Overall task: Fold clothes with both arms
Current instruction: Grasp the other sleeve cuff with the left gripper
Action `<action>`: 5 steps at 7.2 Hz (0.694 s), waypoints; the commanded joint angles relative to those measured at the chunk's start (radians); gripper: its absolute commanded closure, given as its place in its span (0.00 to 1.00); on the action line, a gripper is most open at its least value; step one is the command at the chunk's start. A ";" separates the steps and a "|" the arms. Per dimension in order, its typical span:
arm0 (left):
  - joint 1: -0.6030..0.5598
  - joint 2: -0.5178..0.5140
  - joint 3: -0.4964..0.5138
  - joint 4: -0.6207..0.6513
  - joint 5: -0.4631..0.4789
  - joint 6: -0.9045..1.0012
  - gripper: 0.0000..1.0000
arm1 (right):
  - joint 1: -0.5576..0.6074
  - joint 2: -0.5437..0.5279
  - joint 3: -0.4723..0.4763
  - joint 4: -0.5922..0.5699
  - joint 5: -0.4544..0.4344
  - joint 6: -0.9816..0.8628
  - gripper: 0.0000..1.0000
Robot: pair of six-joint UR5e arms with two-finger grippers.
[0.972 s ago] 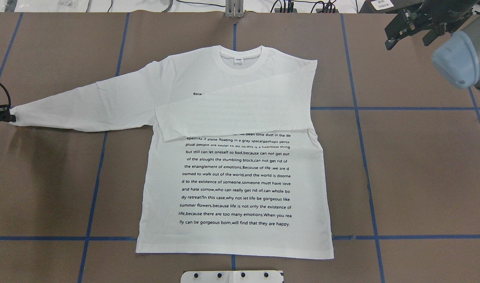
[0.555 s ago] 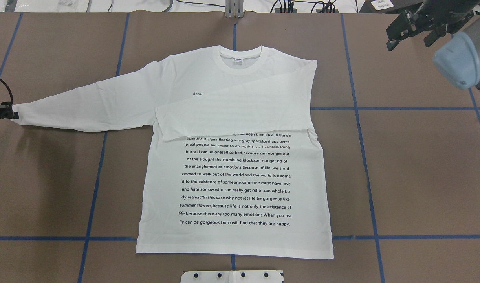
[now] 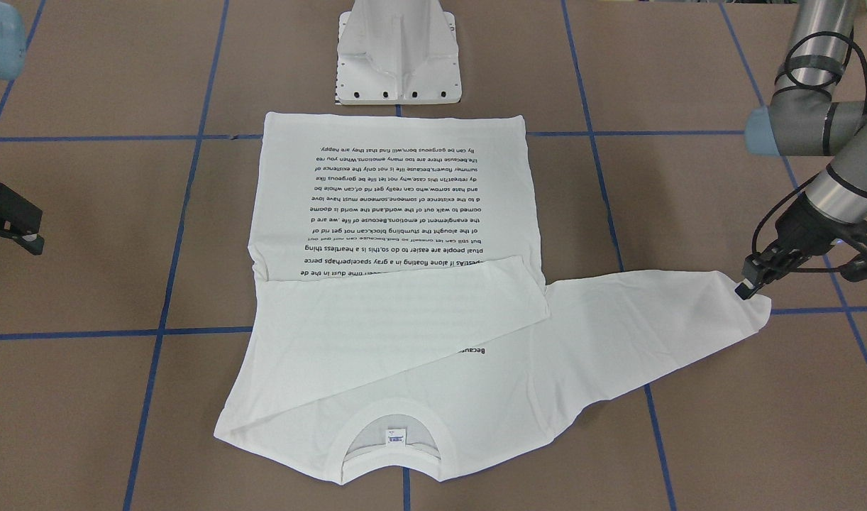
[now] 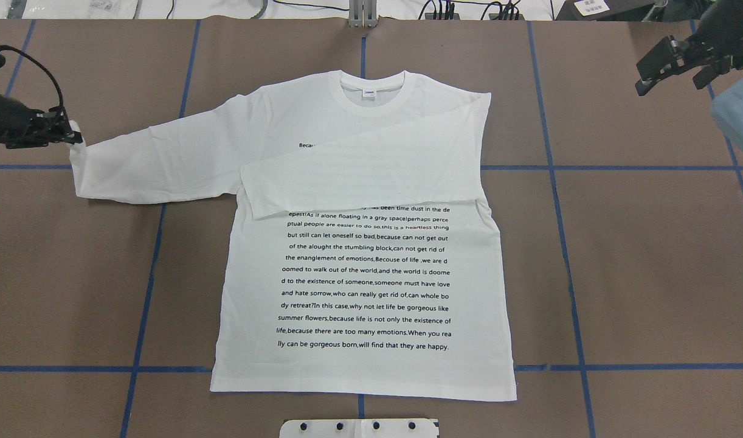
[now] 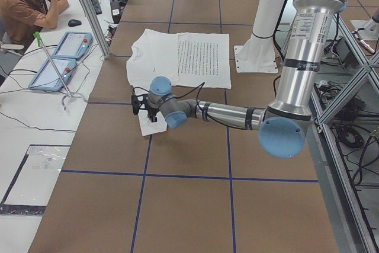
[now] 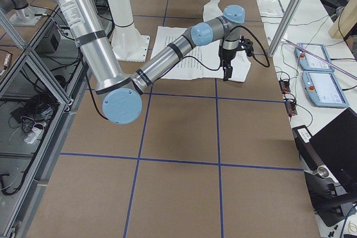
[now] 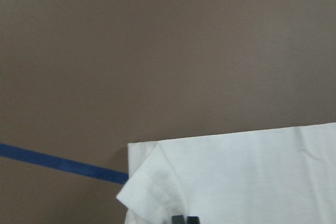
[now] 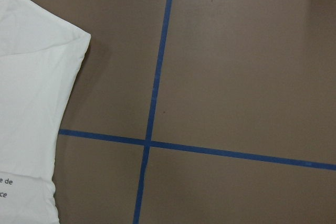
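The left hand (image 4: 72, 135) is clamped on the cuff (image 7: 149, 182) of the shirt's outstretched sleeve (image 4: 158, 164). In the left wrist view its two black fingertips (image 7: 185, 219) sit pressed together at the cuff's hem, and the corner of the fabric curls up toward them. The side views show that end of the sleeve raised off the brown worktop (image 4: 651, 274) under the hand.

From the hand, the sleeve runs inward and flattens out toward the shoulder of the white long-sleeved shirt (image 4: 359, 274), which lies face up with its collar (image 4: 371, 106) on the side away from the robot. Just past the shoulder, the other sleeve (image 4: 359, 176) is folded across the chest. Its cuff end points back toward the left hand, and it covers the top lines of the black text block (image 4: 365, 286). A small neck label (image 4: 369, 93) shows inside the collar. The hem lies close to the white pedestal base (image 3: 398, 57).

Farthest from the left hand, beyond the shirt's folded shoulder, the right hand (image 4: 668, 82) hovers well apart from the cloth, its fingers spread and holding nothing. Its wrist camera looks down on crossing blue tape lines (image 8: 149, 142), with the shirt's edge at the left of that view.
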 commanded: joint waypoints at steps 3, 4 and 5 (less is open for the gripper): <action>0.184 -0.448 -0.093 0.394 0.001 -0.379 1.00 | 0.089 -0.172 0.033 0.001 -0.003 -0.215 0.00; 0.211 -0.579 -0.047 0.394 0.001 -0.482 1.00 | 0.089 -0.178 0.027 0.001 -0.008 -0.221 0.00; 0.240 -0.717 0.038 0.394 0.001 -0.562 1.00 | 0.089 -0.178 0.025 0.001 -0.008 -0.220 0.00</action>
